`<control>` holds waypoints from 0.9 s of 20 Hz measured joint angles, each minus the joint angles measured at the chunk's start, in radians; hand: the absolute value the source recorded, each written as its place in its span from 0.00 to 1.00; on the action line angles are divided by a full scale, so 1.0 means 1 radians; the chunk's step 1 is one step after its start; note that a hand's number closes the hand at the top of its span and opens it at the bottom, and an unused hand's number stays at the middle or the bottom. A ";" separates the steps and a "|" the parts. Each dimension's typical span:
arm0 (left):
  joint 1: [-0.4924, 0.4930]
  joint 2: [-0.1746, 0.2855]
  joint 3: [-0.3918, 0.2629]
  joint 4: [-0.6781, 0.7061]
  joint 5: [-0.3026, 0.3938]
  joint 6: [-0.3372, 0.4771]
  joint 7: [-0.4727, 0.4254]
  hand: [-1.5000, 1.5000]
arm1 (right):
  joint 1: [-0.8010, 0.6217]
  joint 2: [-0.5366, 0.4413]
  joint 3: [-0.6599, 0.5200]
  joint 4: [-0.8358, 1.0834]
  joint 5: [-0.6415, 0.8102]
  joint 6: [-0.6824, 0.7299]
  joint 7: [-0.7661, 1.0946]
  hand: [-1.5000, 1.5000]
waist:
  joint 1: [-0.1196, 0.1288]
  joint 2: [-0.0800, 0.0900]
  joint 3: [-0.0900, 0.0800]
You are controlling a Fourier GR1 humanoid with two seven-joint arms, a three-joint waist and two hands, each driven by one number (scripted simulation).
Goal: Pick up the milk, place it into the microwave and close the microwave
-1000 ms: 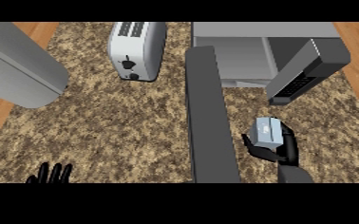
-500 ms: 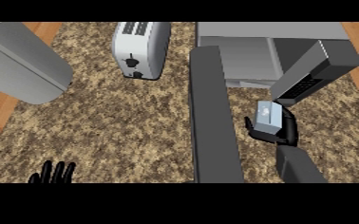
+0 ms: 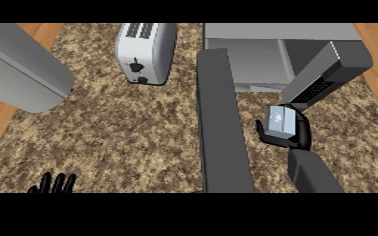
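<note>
Milk [image 3: 279,119] cupped in raised right hand [image 3: 289,139].

The toaster [image 3: 146,51] stands on the counter [image 3: 133,130] left of the microwave [image 3: 255,60], milk [image 3: 280,119] before it.

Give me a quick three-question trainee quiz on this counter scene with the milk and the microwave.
1. Which robot hand holds the milk?
2. The microwave door is: A) shut, B) open, C) missing.
3. True or false: the toaster stands left of the microwave.

Key: 1) the right robot hand; 2) B; 3) true.
</note>
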 measured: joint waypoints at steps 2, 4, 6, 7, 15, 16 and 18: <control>0.023 0.009 0.006 -0.011 0.010 -0.010 -0.008 0.00 | 0.020 0.004 0.014 -0.049 -0.002 0.002 0.015 1.00 | -0.006 -0.003 -0.001; 0.037 0.009 -0.005 -0.038 0.004 -0.002 0.006 0.00 | 0.061 0.011 0.033 -0.112 -0.001 0.005 0.024 1.00 | -0.013 -0.006 -0.002; 0.049 0.008 -0.019 -0.046 -0.002 -0.002 0.008 0.00 | 0.098 0.022 0.057 -0.198 -0.002 0.010 0.054 1.00 | -0.019 -0.008 -0.002; 0.037 0.006 -0.025 -0.055 -0.006 0.007 0.025 0.00 | 0.123 0.022 0.068 -0.245 -0.004 0.015 0.068 1.00 | -0.023 -0.009 -0.002; 0.084 0.002 -0.048 -0.073 -0.015 0.012 0.002 0.00 | 0.408 0.033 0.189 -0.695 -0.009 0.080 0.244 1.00 | -0.030 -0.012 -0.003; 0.089 0.006 -0.046 -0.070 -0.013 0.009 -0.002 0.00 | 0.427 0.034 0.201 -0.745 -0.017 0.095 0.274 1.00 | -0.029 -0.011 -0.003; 0.104 0.004 -0.051 -0.071 -0.016 0.008 -0.017 0.00 | 0.469 0.046 0.217 -0.826 -0.055 0.141 0.317 1.00 | -0.026 -0.011 -0.003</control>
